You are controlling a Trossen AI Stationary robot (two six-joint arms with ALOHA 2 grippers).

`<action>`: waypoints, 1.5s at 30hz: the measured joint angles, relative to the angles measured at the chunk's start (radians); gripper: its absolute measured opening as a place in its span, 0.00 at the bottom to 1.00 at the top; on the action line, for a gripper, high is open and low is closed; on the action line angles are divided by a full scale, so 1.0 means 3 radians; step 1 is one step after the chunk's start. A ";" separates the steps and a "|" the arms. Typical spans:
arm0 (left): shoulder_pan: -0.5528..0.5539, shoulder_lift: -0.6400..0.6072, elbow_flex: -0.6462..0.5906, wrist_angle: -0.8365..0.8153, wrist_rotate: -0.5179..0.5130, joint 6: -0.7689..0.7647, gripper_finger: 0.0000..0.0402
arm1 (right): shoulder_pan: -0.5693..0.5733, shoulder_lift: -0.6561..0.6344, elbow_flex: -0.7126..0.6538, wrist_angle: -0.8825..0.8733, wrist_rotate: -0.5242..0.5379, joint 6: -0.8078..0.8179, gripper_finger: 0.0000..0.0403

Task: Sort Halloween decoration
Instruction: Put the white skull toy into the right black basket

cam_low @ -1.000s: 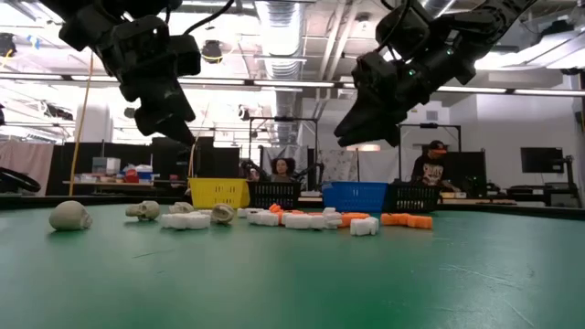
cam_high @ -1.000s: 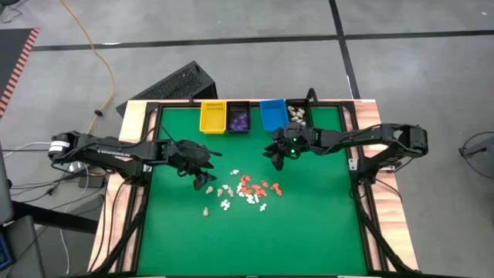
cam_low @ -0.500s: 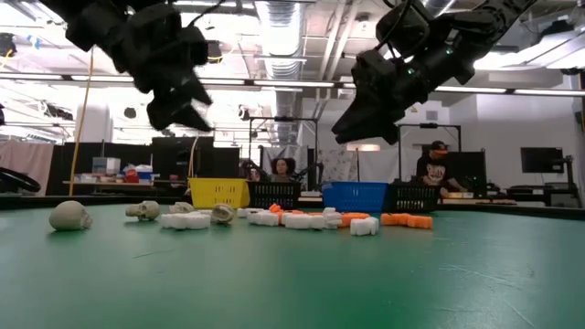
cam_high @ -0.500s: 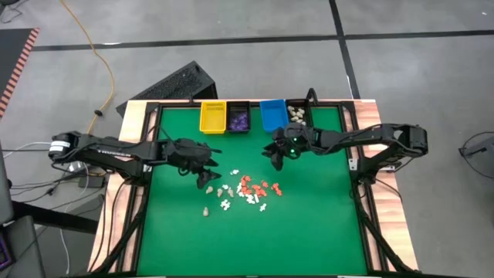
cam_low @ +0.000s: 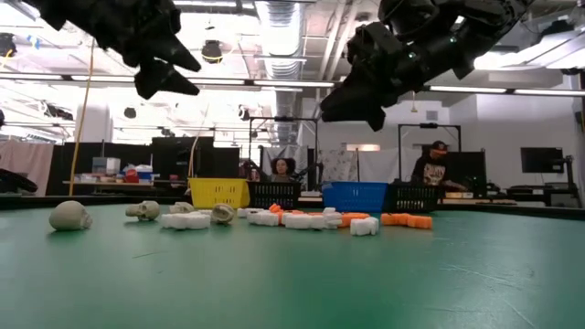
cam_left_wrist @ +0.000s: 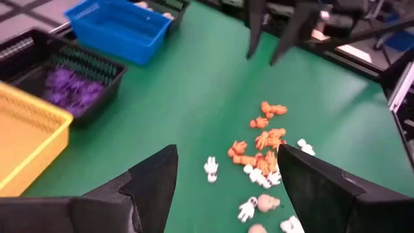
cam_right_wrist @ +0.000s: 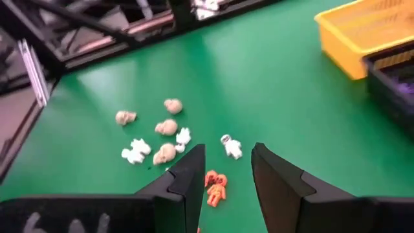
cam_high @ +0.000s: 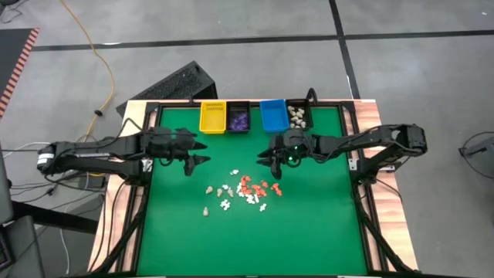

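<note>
Pulled back left of the Halloween decoration [cam_high: 241, 190], left gripper [cam_high: 199, 152] gapes empty; right gripper [cam_high: 266, 163], half-open, hovers above it

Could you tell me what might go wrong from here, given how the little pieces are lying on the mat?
The orange pieces lie tightly packed among white pieces, so the open right tool hovering above them might pinch two colours at once or scatter its neighbours.

The beige skulls look rounded and could roll away if nudged.

The left tool, open, hangs near the same cluster; both arms reaching in together might collide.
</note>
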 joint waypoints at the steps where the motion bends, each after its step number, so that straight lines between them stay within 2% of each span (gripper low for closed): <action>1: 0.0000 -0.0063 -0.0001 -0.0048 -0.0040 -0.0036 0.64 | 0.0035 0.0050 0.0000 0.0038 0.0000 -0.0044 0.38; 9: -0.0001 -0.0524 0.0001 -0.0193 -0.0385 -0.0193 0.64 | 0.0218 0.0693 0.0364 0.0086 0.0024 -0.0181 0.38; 13: -0.0001 -0.0614 0.0000 -0.0375 -0.0526 -0.0285 0.64 | 0.0245 0.0966 0.0607 0.0094 0.0076 -0.0487 0.39; 25: -0.0006 -0.0768 0.0000 -0.0487 -0.0529 -0.0329 0.64 | 0.0211 0.1700 0.1266 -0.0186 0.0084 -0.1049 0.54; 32: -0.0006 -0.0979 -0.0001 -0.0701 -0.0650 -0.0393 0.64 | 0.0223 0.1831 0.1492 -0.0525 -0.0021 -0.1127 0.56; 38: -0.0006 -0.1050 -0.0001 -0.0895 -0.0728 -0.0390 0.64 | 0.0399 0.1793 0.1774 -0.0511 -0.0065 -0.1619 0.55; 45: -0.0006 -0.1072 -0.0001 -0.0931 -0.0629 -0.0397 0.64 | 0.0467 0.2236 0.2261 -0.0527 -0.0192 -0.1774 0.55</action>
